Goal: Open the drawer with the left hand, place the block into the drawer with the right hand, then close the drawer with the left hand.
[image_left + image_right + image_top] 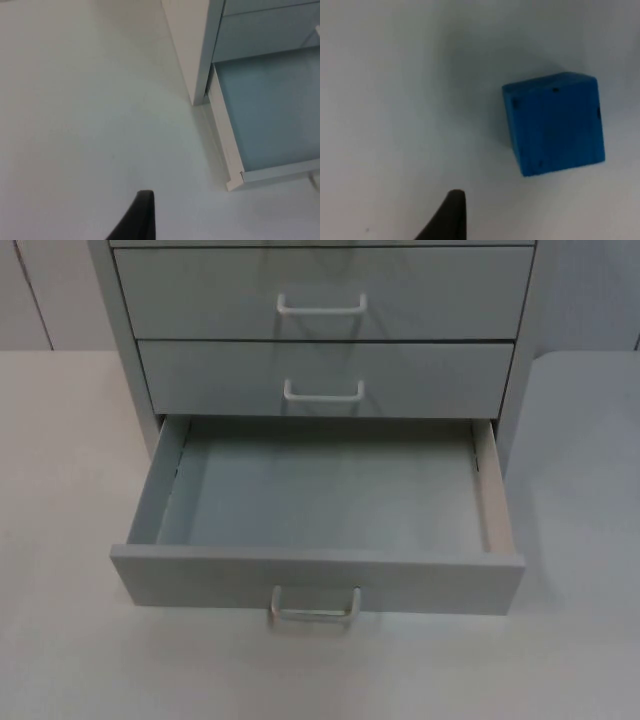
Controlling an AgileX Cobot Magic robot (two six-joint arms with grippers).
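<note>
1. Cabinet point(130, 370): grey drawer unit standing on the white table point(60, 540); two upper drawers shut, each with a pale bar handle; bottom drawer point(140, 515) pulled well out, its floor bare; handle point(315, 605) centred on its front panel.
2. Left gripper point(142, 220): one black fingertip seen in the left wrist view, above bare table just beside the cabinet's left side and the open drawer's left wall; touching nothing visible; spread of the fingers cannot be told; arm judged to be waiting until the drawer needs closing.
3. Bottom drawer, handling: judged rigid and light on its runners; take hold at the bar handle, or push squarely on the front panel to shut it.
4. Blue block point(552, 125): blue cube, resting flat on the table in the right wrist view, apart from the fingertip; not yet in the drawer; its place relative to the cabinet cannot be told.
5. Blue block, handling: judged stiff, light, not fragile; faces smooth, so possibly a little slippery; best taken across two opposite flat sides, fingers square to the faces rather than on the corners.
6. Right gripper point(450, 217): one black fingertip near the block, offset to one side; holding nothing; width of opening cannot be told; arm posed looking down on the block, judged about to line up for the pick.
</note>
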